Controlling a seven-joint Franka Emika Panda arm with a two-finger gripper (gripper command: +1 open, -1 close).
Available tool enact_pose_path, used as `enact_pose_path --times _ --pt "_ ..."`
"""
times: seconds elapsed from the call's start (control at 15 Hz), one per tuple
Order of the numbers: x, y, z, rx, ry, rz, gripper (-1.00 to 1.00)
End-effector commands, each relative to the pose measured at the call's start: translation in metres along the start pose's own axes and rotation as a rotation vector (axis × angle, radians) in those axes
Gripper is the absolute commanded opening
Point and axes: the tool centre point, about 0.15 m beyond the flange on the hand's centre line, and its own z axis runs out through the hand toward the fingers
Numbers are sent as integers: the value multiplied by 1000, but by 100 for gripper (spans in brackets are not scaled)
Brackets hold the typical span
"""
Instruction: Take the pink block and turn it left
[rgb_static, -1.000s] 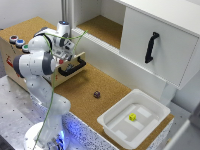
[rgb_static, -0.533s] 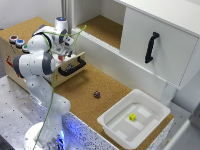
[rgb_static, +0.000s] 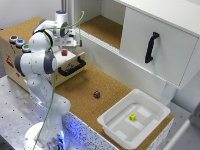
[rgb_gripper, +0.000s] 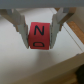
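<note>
Three coloured buttons (rgb_static: 16, 42) sit on top of the wooden drawer unit (rgb_static: 12, 62) at the exterior view's left: red-ringed, blue, green. The white robot arm (rgb_static: 40, 60) stands in front of it on the perforated metal base (rgb_static: 12, 107), bent over the open drawer (rgb_static: 70, 61). Claw (rgb_static: 64, 46) hangs above the drawer, holding the pink block (rgb_static: 64, 52), which shows as a small red-pink cube lifted above the drawer. Black handle (rgb_static: 72, 66) on the drawer front faces the cork bench (rgb_static: 87, 90).

Wrist view: pink block (rgb_gripper: 38, 35) fills the gap between the two fingers (rgb_gripper: 19, 26) of the claw (rgb_gripper: 39, 42), black markings on its face. Fingers sit on both sides of the block and look to be touching it; claw pinching the block, as far as this view shows. The block is lifted, not resting on the drawer floor.

Middle of the bench: one small dark maroon block (rgb_static: 96, 94), alone, well apart from the drawer. Behind it, a white cabinet (rgb_static: 150, 45) with an open cork-lined shelf (rgb_static: 102, 27) and a door with a black vertical handle (rgb_static: 151, 47).

Exterior view's right, near edge: white plastic tray (rgb_static: 115, 125) on the bench, a small yellow block (rgb_static: 132, 117) inside, near the middle of its floor.
</note>
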Motion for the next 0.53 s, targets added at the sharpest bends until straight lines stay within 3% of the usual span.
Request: enact_pose_path --times 0.0,0.2,0.47 --pt "24 33 10 34 -40 -414 -100" --pt "36 37 16 45 -35 -562 -100" --pt "48 40 27 32 -33 -591 -100"
